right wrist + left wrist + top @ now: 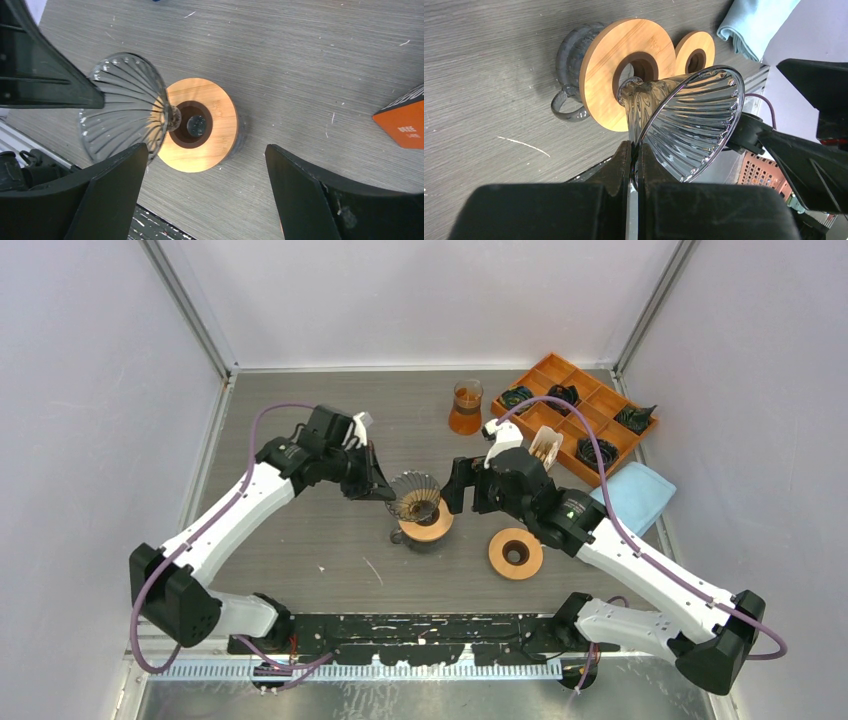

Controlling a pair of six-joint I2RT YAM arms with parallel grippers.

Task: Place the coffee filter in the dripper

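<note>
Overhead, you have a beaker of amber liquid (466, 407) at the far side of the counter (400, 410). An orange tray (590, 390) holding dark bits sits to its right, with a blue cloth (635, 495) near that. A pale folded piece (545, 447) stands just beside the tray; you cannot tell whether it is the filter. A loose wooden ring (515, 553) lies right of the glass mug (405, 538), which wears its own wooden collar (432, 530). Your left gripper (378, 483) is clamped on the rim of the dripper (415, 495), which is tilted above the mug. Your right gripper (452, 485) stands wide just right of it, holding nothing.

From the left wrist, the mug, collar, loose ring and cloth lie beyond, and the right arm's dark body crowds the right edge. The gripper pinches the ribbed glass rim, and the dripper's narrow end sits at the collar's hole.

From the right wrist, the spread fingers (115, 190) flank the collar, with the dripper towards the left one. An orange box's corner shows white lettering too small to read.
</note>
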